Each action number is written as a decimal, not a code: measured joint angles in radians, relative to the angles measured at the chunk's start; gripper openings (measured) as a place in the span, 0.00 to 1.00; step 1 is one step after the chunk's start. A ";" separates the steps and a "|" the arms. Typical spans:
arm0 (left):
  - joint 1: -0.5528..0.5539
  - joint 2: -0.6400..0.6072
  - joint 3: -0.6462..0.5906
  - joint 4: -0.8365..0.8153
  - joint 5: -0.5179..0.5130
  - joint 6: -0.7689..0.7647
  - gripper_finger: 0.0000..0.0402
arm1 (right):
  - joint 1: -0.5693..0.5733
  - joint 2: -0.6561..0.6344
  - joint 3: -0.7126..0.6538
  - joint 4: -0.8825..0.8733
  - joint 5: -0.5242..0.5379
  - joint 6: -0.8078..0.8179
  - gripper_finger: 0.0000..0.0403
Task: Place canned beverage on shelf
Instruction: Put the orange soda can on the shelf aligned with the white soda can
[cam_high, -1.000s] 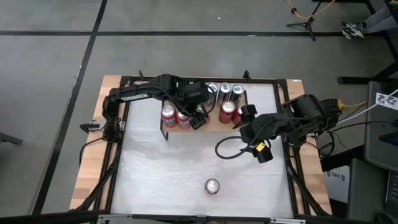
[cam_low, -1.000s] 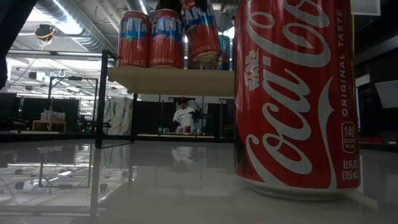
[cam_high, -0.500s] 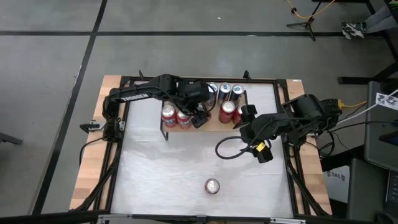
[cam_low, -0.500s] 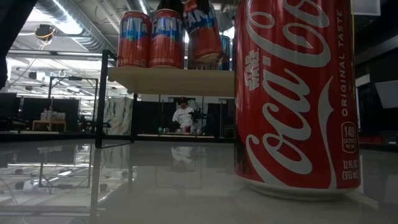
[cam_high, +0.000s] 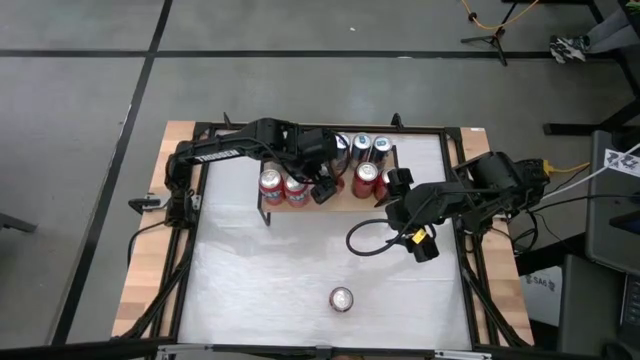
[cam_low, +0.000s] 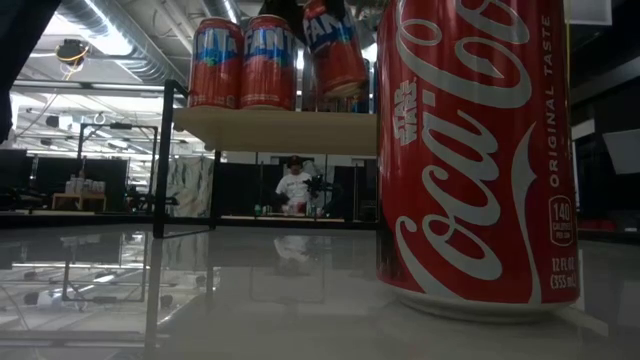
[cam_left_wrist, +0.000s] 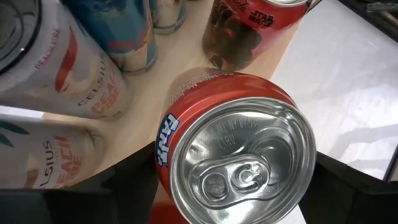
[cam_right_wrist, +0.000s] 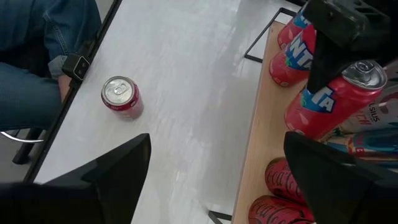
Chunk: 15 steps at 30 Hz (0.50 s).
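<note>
Right up front, nearest the table's near edge, a red Coca-Cola can w/ silver top (cam_high: 341, 298) stands alone on the white tabletop (cam_high: 250, 280), well apart from the shelf — it fills the right of the low view.

Farther back is the shelf, a low rack w/ light wood plank top and thin black metal legs (cam_low: 270, 130). The right gripper (cam_high: 391, 200) hovers just off the shelf's right end, fingers spread apart, nothing between them; its wrist view looks along the plank at the cans.

On the shelf's front edge, twd its left end, two red Fanta cans (cam_high: 281, 186) stand upright side by side. Just beside them, twd the shelf's middle, the left gripper (cam_high: 322, 186) is clamped on a third red Fanta can w/ silver pull-tab lid (cam_left_wrist: 236, 155) — can is tilted, and the low view shows its base lifted off the plank. Right of it on the shelf stands another red Coca-Cola can (cam_high: 366, 177).

Along the shelf's back edge: silver-topped tall cans (cam_high: 370, 147), incl. pale Celsius ones (cam_left_wrist: 62, 74) seen in the left wrist view.

Beyond the shelf, far off in the room, a person in a white top (cam_low: 295, 185) sits.
</note>
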<state>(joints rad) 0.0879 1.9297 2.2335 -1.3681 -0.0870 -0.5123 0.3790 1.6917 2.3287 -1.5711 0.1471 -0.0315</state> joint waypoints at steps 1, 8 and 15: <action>0.000 0.000 0.000 0.000 -0.001 0.000 0.75 | 0.000 0.000 0.000 0.000 0.000 0.000 0.89; 0.000 0.024 0.000 -0.011 0.000 0.000 0.75 | 0.000 0.000 0.000 0.000 0.000 0.000 0.89; 0.009 0.043 -0.001 -0.012 0.000 0.029 0.75 | 0.000 0.000 0.000 0.000 -0.001 0.000 0.89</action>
<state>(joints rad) 0.0969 1.9724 2.2330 -1.3802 -0.0865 -0.4831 0.3790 1.6917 2.3291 -1.5707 0.1463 -0.0315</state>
